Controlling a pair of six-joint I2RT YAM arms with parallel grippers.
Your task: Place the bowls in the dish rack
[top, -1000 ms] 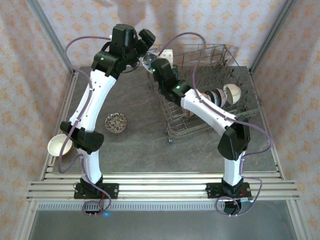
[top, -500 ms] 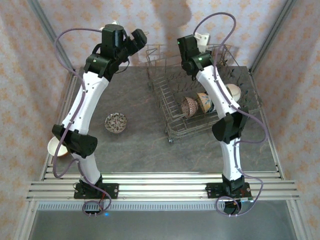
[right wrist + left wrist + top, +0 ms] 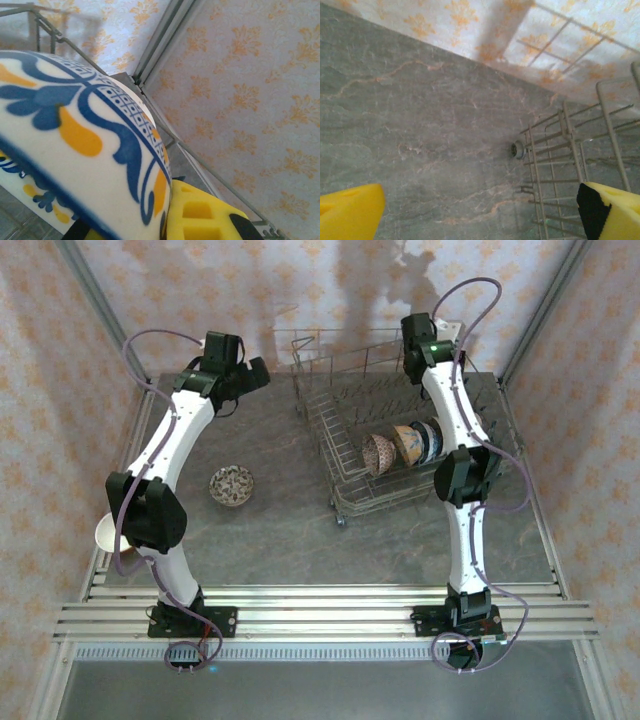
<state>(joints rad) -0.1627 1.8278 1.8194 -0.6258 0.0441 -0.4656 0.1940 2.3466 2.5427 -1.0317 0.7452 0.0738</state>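
A: Left jaws?
B: Spread wide over bare table [image 3: 420,125], beside the dish rack [image 3: 335,440] corner.
A: Right jaws?
B: Pinched on a blue-and-yellow bowl [image 3: 75,125], above the rack's far right corner. Several bowls [image 3: 407,443] stand in the rack; a speckled bowl [image 3: 231,485] sits on the table.
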